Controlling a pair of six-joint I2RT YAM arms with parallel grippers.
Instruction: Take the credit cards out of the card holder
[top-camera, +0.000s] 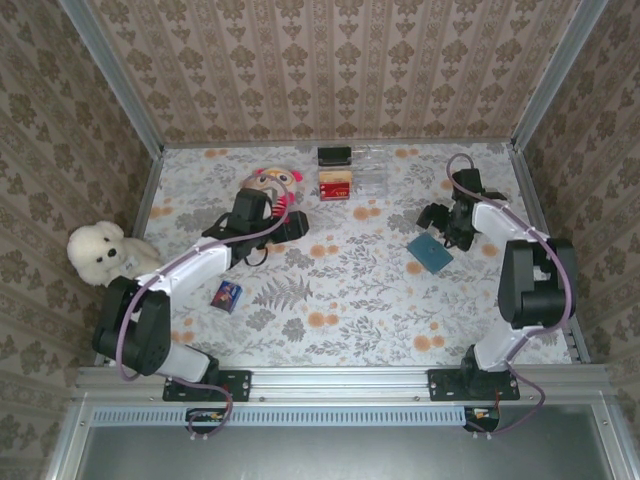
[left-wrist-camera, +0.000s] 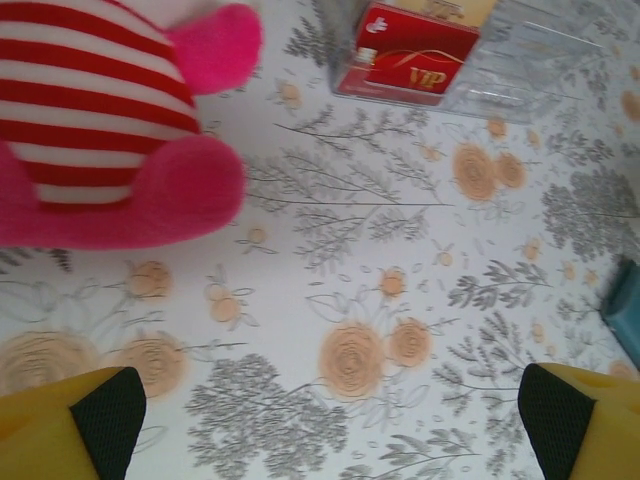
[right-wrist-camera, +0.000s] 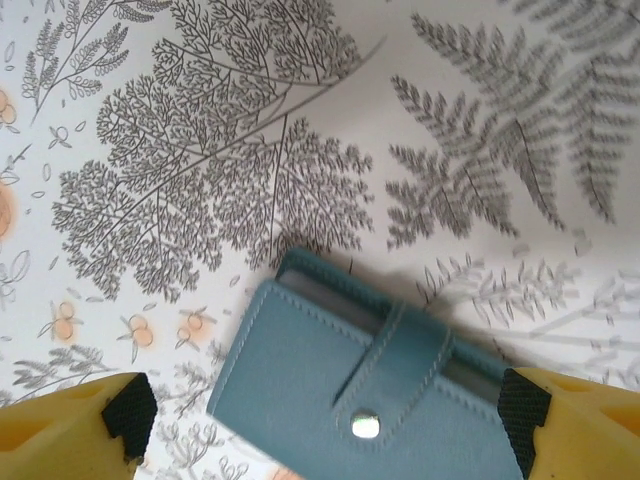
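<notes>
The card holder (right-wrist-camera: 330, 385) is a teal-blue wallet lying flat on the flowered table, closed, its strap snapped down over the front. My right gripper (right-wrist-camera: 325, 425) hangs open just above it, with one yellow finger on either side. From above, the card holder (top-camera: 429, 253) lies right of centre, with the right gripper (top-camera: 447, 230) at its far edge. A red credit card (left-wrist-camera: 410, 60) with gold print lies in a clear tray, and a gold-toned one (left-wrist-camera: 462, 10) lies behind it. My left gripper (top-camera: 292, 225) is open over bare table beside the doll, nothing between its fingers (left-wrist-camera: 100, 420).
The clear tray (top-camera: 368, 182) stands at the back centre with a black block (top-camera: 334, 155) in its back left part. A doll with a red-striped body (top-camera: 272, 185) lies by the left gripper. A white plush bear (top-camera: 100, 252) sits at the left edge, and a small blue box (top-camera: 227, 296) lies front left.
</notes>
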